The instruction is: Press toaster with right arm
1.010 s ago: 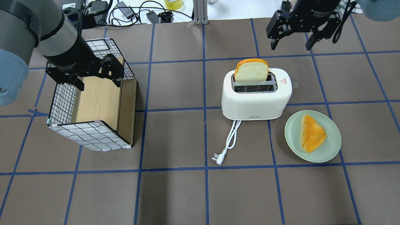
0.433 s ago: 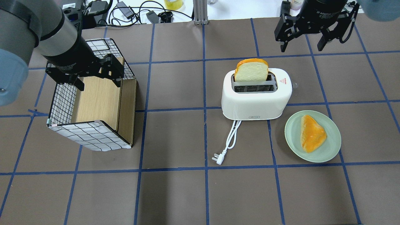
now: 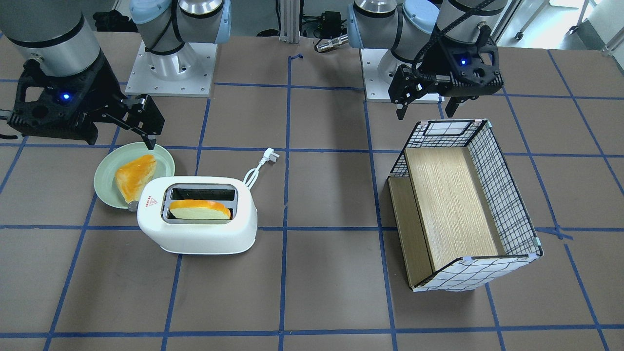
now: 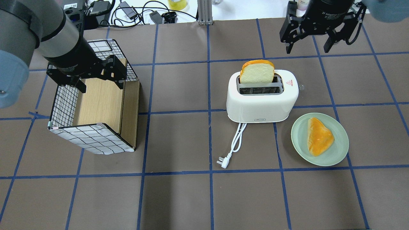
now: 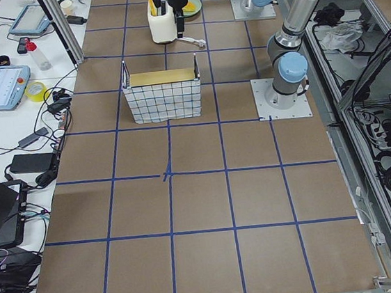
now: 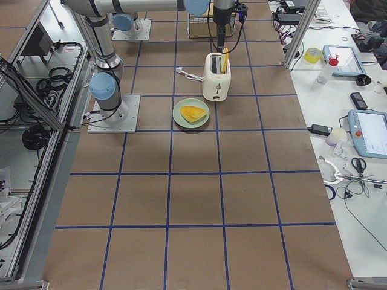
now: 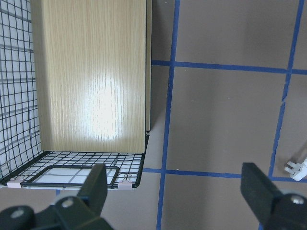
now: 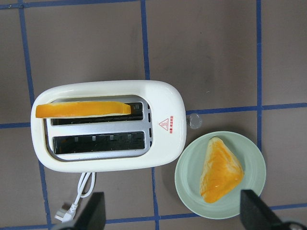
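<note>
The white toaster (image 4: 262, 107) stands mid-table with a bread slice (image 4: 257, 72) upright in its far slot; its near slot is empty. It also shows in the front view (image 3: 195, 241) and in the right wrist view (image 8: 168, 98). A small silver knob (image 8: 194, 120) sticks out of its right end. Its cord and plug (image 4: 223, 160) lie in front of it. My right gripper (image 4: 307, 49) is open and empty, high above the table, beyond and to the right of the toaster. My left gripper (image 4: 101, 87) is open and empty over the basket.
A green plate (image 4: 297, 134) with a bread piece (image 4: 319, 135) sits near the toaster's right end. A wire basket (image 4: 92, 139) with wooden boards lies at the left. Cables and clutter lie beyond the table's far edge (image 4: 127, 11).
My right gripper has shifted a little to the right and farther from the toaster, and has hardly moved in the last moment. The left arm, toaster and bread have not moved.
</note>
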